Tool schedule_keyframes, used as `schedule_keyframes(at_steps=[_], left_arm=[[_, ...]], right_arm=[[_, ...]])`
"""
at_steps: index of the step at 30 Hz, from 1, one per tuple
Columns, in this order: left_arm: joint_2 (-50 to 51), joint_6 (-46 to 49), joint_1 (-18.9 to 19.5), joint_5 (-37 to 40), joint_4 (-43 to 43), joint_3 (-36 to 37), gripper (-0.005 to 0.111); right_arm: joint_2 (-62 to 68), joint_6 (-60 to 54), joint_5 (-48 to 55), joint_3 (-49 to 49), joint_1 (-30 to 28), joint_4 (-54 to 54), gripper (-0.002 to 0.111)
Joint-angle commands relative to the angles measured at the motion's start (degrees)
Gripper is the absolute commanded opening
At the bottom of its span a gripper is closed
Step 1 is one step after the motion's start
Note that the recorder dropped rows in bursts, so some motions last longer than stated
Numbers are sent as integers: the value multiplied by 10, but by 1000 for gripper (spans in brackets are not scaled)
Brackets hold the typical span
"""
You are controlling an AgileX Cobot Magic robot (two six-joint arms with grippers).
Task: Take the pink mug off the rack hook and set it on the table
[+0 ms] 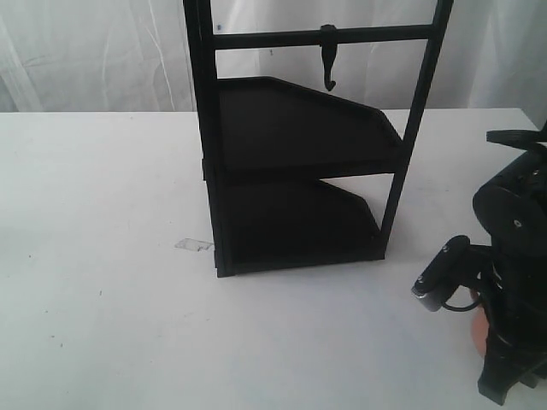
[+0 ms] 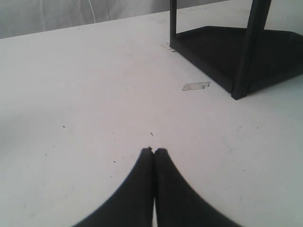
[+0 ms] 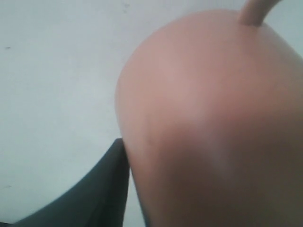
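The pink mug fills most of the right wrist view, its matte side close to the camera and its handle at the far end. One dark finger of my right gripper presses against its side; the other finger is hidden behind it. In the exterior view only a sliver of the mug shows beside the right arm, low over the table at the front right. The rack hook hangs bare on the top crossbar. My left gripper is shut and holds nothing, above the table.
The tall black two-shelf rack stands mid-table, its lower shelf and post also in the left wrist view. A small scrap of clear tape lies by the rack's front left foot. White curtains hang behind.
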Motion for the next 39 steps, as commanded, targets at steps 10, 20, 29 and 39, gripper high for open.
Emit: schedule_keyframes(at_steps=[10,20,29,39], left_arm=[[-3,-4,2,-1,-1,3,0],[-3,-4,2,-1,-1,3,0],[-3,-4,2,-1,-1,3,0],[-3,-4,2,-1,-1,3,0]], right_arm=[[0,14,4,11,0,4,0],[0,16,-3,13,0,2,0],[0,17,-11,13,0,5,0],[0,17,-18,13,0,8,0]])
